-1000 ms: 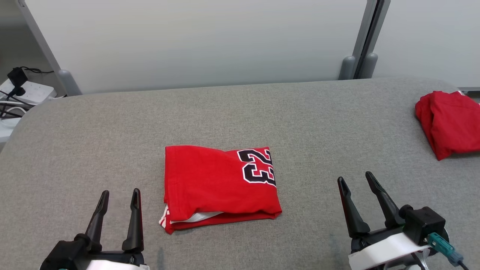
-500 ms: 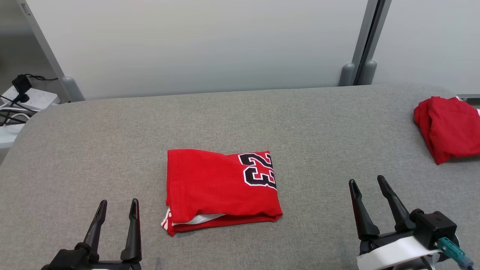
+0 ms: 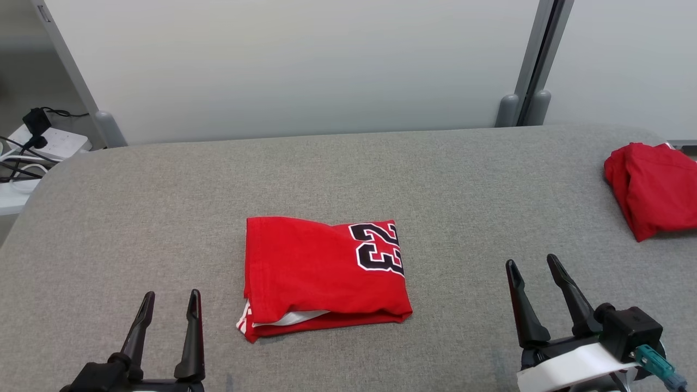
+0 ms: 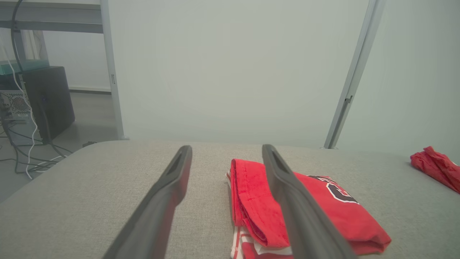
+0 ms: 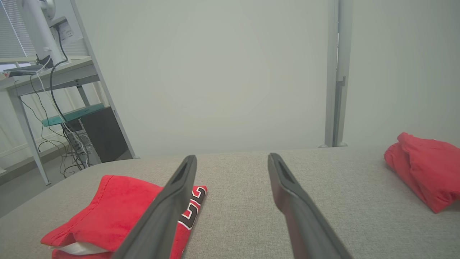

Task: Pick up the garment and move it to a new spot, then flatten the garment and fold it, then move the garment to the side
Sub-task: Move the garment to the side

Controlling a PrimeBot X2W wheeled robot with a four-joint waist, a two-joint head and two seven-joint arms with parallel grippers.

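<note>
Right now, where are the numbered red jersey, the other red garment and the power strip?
numbered red jersey [image 3: 305, 272]: head view, on its plain red top layer.
other red garment [image 3: 653, 185]: head view, on the middle of the bundle.
power strip [image 3: 62, 145]: head view, on its white casing.

Spread wide: left pincer [image 3: 171, 294], right pincer [image 3: 530, 261]

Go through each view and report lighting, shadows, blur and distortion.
Head view: soft, even light, no glare; the folded garment is sharp and casts only a thin shadow on the grey table. Left wrist view: the left end effector looks soft near the lens, the garment crisp. Right wrist view: the desk leg leans at left while the post stands straight, probably wide-angle distortion.
</note>
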